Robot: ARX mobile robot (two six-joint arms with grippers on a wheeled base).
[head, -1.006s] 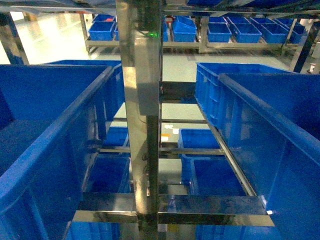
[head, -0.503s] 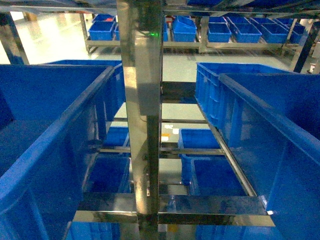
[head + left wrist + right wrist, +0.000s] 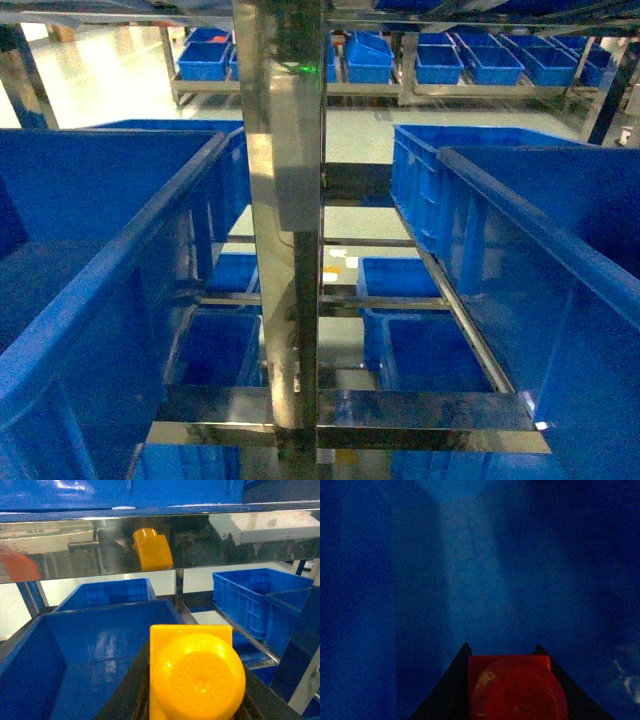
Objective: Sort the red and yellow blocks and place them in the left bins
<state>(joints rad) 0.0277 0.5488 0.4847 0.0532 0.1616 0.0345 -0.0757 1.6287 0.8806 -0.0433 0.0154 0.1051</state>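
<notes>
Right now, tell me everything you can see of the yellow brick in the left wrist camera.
The glossy orange-yellow plastic toy brick fills the lower middle of the left wrist view, one round stud facing the camera with a squared body edge behind it. It sits between the dark fingers of the left pincer, which looks shut on it. It hangs above an open deep blue plastic bin, not touching it. Its reflection shows in the shiny metal shelf rail above.

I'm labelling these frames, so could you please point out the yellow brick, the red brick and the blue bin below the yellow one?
yellow brick [image 3: 197, 677]: left wrist view, round stud face.
red brick [image 3: 517, 690]: right wrist view, round stud face.
blue bin [image 3: 95, 655]: left wrist view, inner floor.
</notes>
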